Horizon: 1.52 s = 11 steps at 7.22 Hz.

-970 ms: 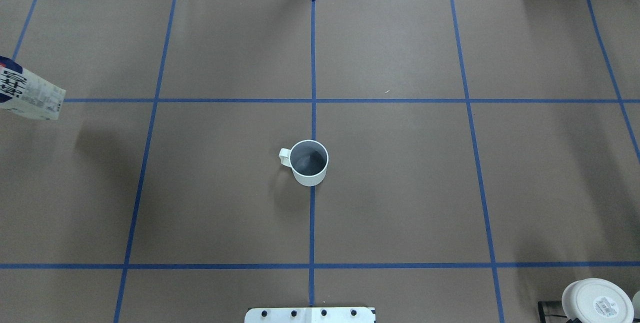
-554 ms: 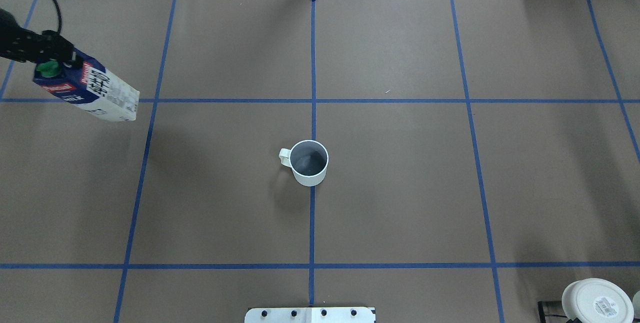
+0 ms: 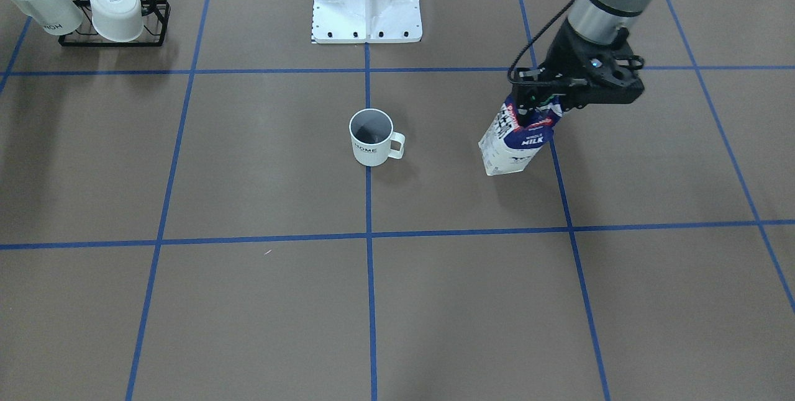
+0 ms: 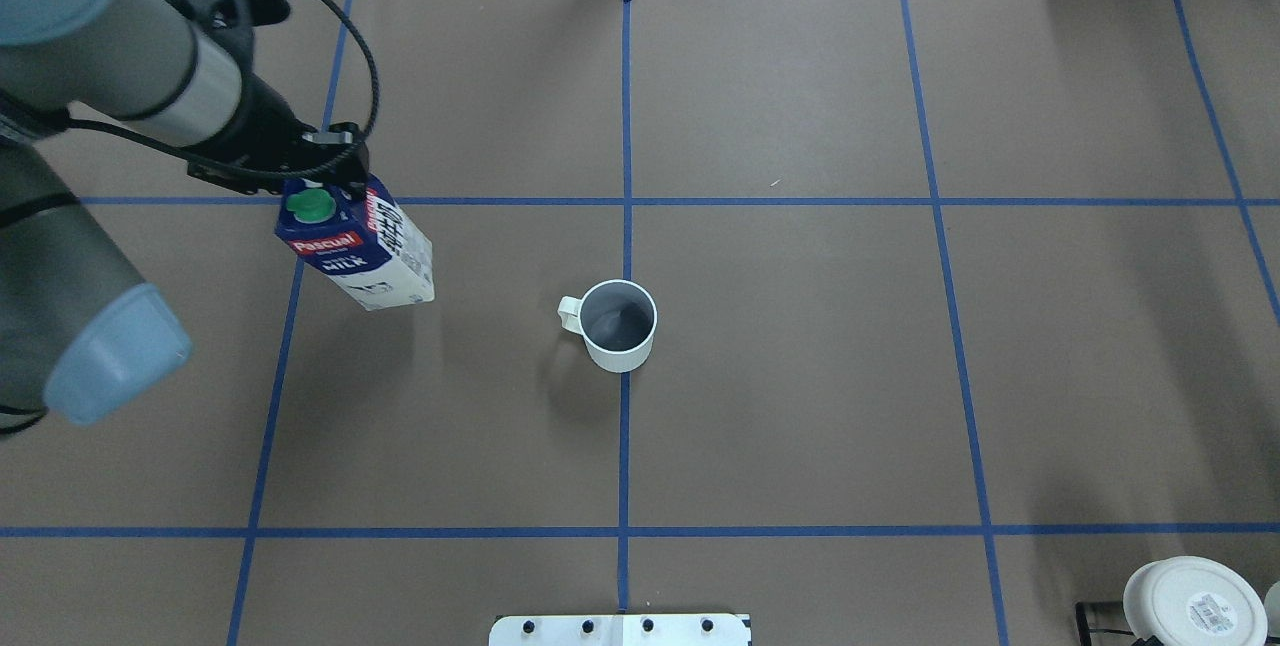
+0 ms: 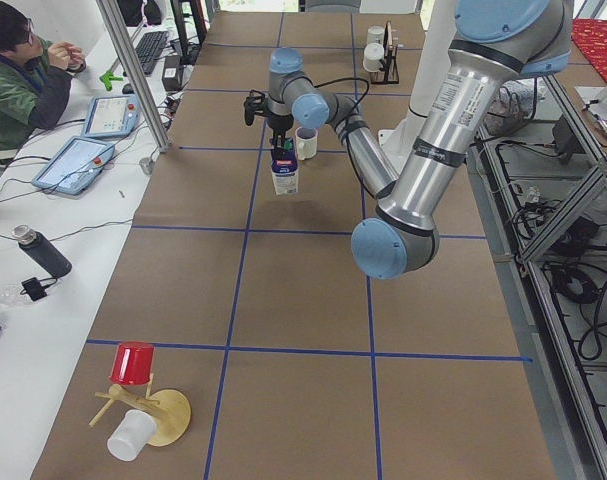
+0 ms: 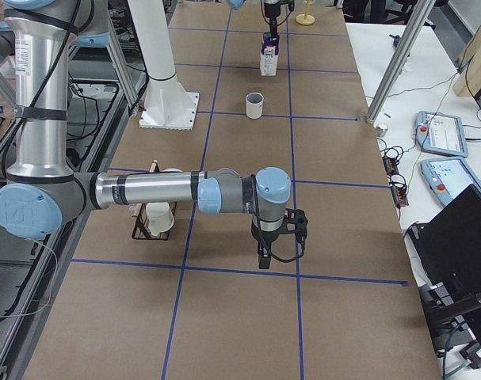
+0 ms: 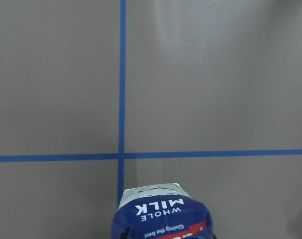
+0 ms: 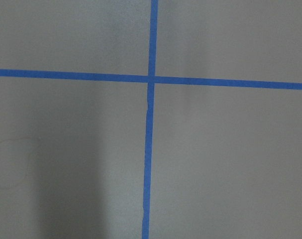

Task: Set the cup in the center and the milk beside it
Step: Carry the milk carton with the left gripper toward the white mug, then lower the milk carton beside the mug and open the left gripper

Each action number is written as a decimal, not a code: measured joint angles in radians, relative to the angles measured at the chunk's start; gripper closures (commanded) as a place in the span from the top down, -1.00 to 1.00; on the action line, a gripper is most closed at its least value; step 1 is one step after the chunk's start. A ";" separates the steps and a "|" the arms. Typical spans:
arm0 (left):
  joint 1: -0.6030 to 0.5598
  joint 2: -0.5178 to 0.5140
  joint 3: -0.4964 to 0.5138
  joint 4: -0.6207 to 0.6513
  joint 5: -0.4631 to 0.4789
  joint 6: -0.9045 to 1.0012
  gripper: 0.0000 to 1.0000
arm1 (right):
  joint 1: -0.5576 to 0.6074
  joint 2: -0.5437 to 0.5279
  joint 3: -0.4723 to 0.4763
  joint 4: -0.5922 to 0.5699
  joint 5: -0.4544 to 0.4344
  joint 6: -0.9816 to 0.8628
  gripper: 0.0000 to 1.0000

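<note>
Left gripper (image 3: 535,108) pinches the top of the milk (image 3: 514,143), jaws pressed against the carton's upper end. The carton reaches down from them toward the brown table (image 3: 652,159); whether its base touches cannot be told.

Front-facing view: the cup (image 3: 371,137) stands upright at the center (image 3: 369,196), on a blue tape line (image 3: 368,277). It is well apart from the gripper, toward the robot's right, with its handle pointing at the carton. A wire rack (image 3: 155,22) with white cups lies farther off the same way.

Overhead view: the green cap (image 4: 317,207) shows just under the gripper, with the red "Pascual" band below it. The cup sits to the gripper's right and nearer the robot.

Exterior left view: the near arm reaches over the table, its gripper atop the carton and the cup just behind it. A seated person (image 5: 23,70) and a red cup (image 5: 133,362) are well apart from it.

Exterior right view: the right gripper (image 6: 273,252) points down at the table, well apart from cup and milk. Whether its fingers are spread or closed cannot be told.

Left wrist view: the carton's "WHOLE MILK" end fills the lower edge, with a tape crossing beyond.

Right wrist view: brown surface and a tape crossing.
</note>
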 measured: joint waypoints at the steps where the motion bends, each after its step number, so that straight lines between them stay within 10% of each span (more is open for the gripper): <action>1: 0.074 -0.065 0.009 0.047 0.050 -0.075 -0.39 | 0.000 0.000 0.000 0.000 0.000 0.000 1.00; 6: 0.211 -0.175 0.080 0.079 0.141 -0.190 -0.23 | 0.000 0.000 -0.001 -0.001 0.000 0.000 1.00; 9: 0.229 -0.173 0.087 0.078 0.143 -0.190 0.95 | 0.000 0.000 -0.001 -0.002 0.000 0.000 1.00; 11: 0.230 -0.171 0.085 0.077 0.159 -0.186 0.96 | 0.000 0.000 -0.001 -0.002 0.000 0.000 1.00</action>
